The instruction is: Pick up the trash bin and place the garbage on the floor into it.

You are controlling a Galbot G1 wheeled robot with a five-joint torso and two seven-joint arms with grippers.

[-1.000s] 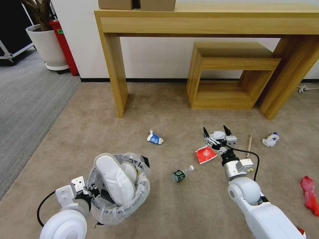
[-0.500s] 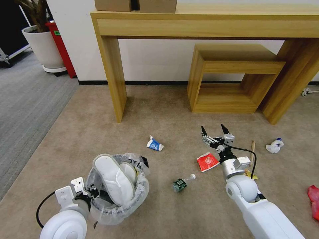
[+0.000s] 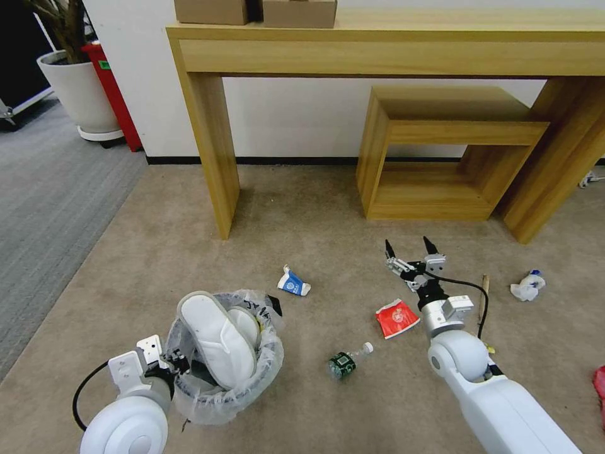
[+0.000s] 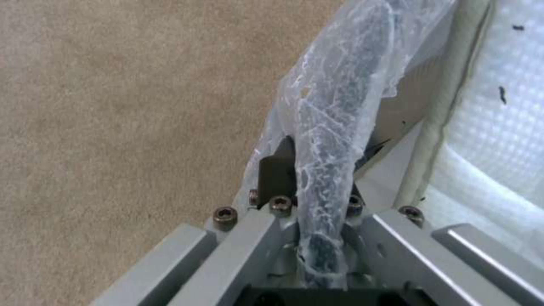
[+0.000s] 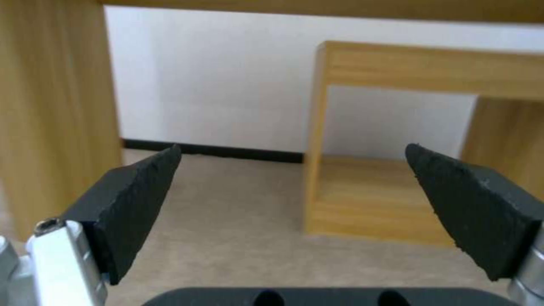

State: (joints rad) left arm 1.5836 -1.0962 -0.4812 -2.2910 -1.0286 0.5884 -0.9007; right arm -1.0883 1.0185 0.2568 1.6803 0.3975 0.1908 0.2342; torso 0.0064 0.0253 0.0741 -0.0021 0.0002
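The trash bin [image 3: 268, 369], dark with a whitish bag liner, stands on the carpet at the lower left with two white slippers [image 3: 217, 337] in it. My left gripper [image 3: 171, 366] is shut on the bin's rim [image 4: 334, 140], the liner pinched between its fingers. My right gripper [image 3: 409, 247] hovers open and holds nothing, just beyond a flattened red cup [image 3: 397, 317]; its black pads [image 5: 136, 191] stand wide apart. On the floor lie a blue-white carton [image 3: 293, 282], a small bottle [image 3: 346, 360], a wooden stick [image 3: 484, 296], a tissue wad [image 3: 528, 285] and a red wrapper [image 3: 599, 378].
A tall wooden console table [image 3: 208, 145] runs along the wall, with a low wooden stool [image 3: 441, 126] under it. Cardboard boxes [image 3: 252, 9] sit on top. A white plant pot [image 3: 75, 88] and a red container [image 3: 113, 94] stand at the far left.
The whole picture has shifted a little, so the camera moved. The right gripper now stands farther beyond the red cup, still open. The left gripper keeps its hold on the bin.
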